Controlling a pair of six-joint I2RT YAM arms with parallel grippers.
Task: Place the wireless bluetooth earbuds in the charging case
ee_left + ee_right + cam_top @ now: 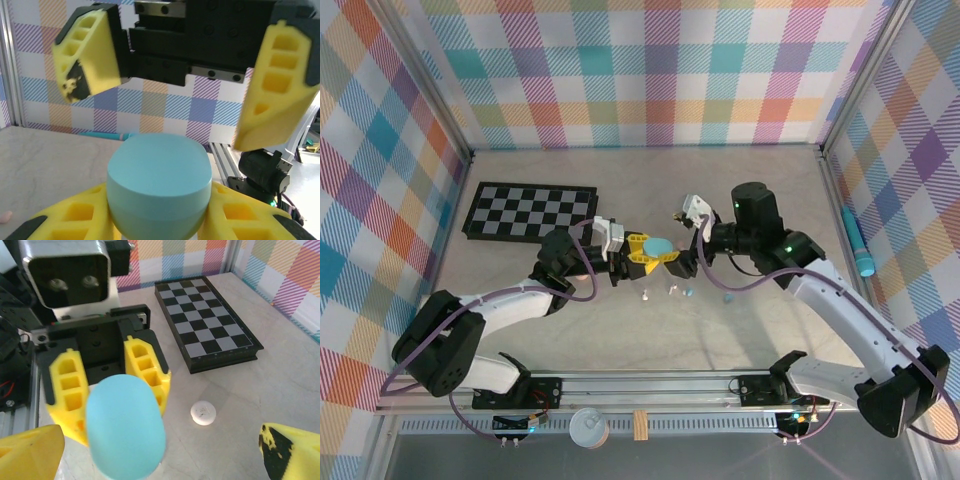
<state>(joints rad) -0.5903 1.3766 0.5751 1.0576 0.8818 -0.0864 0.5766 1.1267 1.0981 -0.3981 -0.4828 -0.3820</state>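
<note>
Your left tool (653, 256) reached to the middle of the frame, clamped on a light blue oval case (660, 245). Your right tool (682, 262) faced it, fingers spread wide. Tiny earbuds (688, 293) lay on the bench (725, 195) just below both. A chessboard (530, 212) sat at upper left, and plaid walls (650, 70) stood around the bench.

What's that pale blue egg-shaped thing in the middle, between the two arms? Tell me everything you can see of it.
It is a light blue oval case, smooth, matte and plastic-looking, pebble-shaped with one flatter face. It looks shut; no seam or opening shows. The left gripper pinches it from both sides with its yellow fingers, and it seems lifted off the table. The right gripper faces it, spread wide, not touching.
</note>
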